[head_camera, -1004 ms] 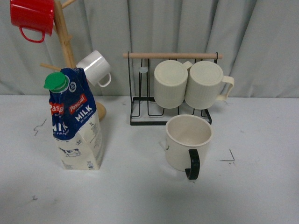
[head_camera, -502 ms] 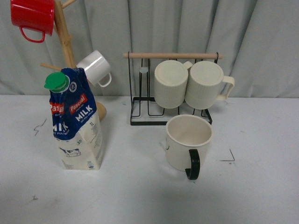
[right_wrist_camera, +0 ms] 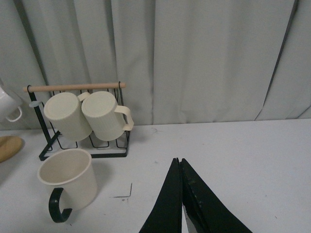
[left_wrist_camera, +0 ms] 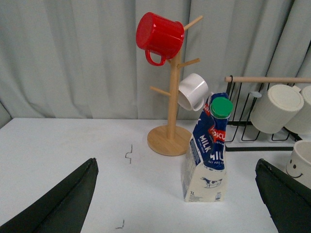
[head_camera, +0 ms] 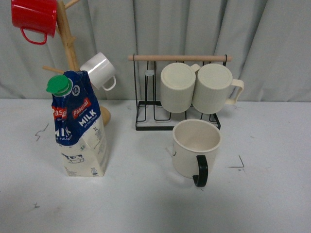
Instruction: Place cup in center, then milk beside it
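The cup [head_camera: 196, 147], a cream mug with a black handle turned toward me, stands upright on the white table right of centre; it also shows in the right wrist view as the cup [right_wrist_camera: 68, 180] and, with its smiley face, at the edge of the left wrist view as the cup [left_wrist_camera: 301, 160]. The milk [head_camera: 79, 126], a blue-topped carton with a green cap, stands upright at the left, and again as the milk [left_wrist_camera: 208, 153]. My left gripper [left_wrist_camera: 177, 194] is open, its black fingers wide apart, with the carton ahead of it. My right gripper [right_wrist_camera: 179, 161] is shut and empty, to the right of the cup.
A black wire rack [head_camera: 177, 92] with a wooden bar holds two ribbed cream mugs [head_camera: 199, 87] behind the cup. A wooden mug tree [head_camera: 68, 48] behind the milk carries a red mug [head_camera: 34, 17] and a small white mug [head_camera: 99, 70]. Grey curtain closes the back.
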Tool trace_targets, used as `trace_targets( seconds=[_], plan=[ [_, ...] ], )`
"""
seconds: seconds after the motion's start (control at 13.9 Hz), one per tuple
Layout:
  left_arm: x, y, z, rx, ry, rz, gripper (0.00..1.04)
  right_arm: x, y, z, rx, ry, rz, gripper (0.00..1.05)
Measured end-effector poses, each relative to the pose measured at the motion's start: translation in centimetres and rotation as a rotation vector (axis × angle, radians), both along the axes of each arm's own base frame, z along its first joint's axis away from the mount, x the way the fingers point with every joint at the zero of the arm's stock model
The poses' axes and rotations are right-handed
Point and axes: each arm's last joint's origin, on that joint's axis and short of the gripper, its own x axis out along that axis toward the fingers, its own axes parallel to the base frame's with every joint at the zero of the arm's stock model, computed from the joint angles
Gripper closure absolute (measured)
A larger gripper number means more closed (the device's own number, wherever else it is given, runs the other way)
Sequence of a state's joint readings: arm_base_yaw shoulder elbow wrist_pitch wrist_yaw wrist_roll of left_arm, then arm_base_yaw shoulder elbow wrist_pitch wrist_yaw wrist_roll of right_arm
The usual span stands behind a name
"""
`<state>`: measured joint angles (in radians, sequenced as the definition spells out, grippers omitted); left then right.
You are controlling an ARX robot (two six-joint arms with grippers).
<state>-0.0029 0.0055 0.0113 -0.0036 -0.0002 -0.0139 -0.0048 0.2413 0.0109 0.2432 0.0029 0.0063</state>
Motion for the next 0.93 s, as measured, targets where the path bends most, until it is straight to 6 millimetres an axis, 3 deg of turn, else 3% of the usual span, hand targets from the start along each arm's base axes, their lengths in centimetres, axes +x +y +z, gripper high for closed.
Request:
trace_targets(
  seconds=[0.57, 0.65, 0.93],
  plan=[
    [0.0, 0.0, 0.0, 0.0, 0.0, 0.0, 0.07, -1.5, 0.0, -0.3, 0.0, 0.006, 0.003, 1.03],
    [0.0, 0.0, 0.0, 0.0, -0.001, 0.0, 0.07, -1.5, 0.0, -0.3, -0.001, 0.008, 0.003, 0.99],
    [0.0, 0.0, 0.0, 0.0, 0.0, 0.0, 0.07, -1.5, 0.0, -0.3, -0.001, 0.008, 0.003, 0.5]
  ],
)
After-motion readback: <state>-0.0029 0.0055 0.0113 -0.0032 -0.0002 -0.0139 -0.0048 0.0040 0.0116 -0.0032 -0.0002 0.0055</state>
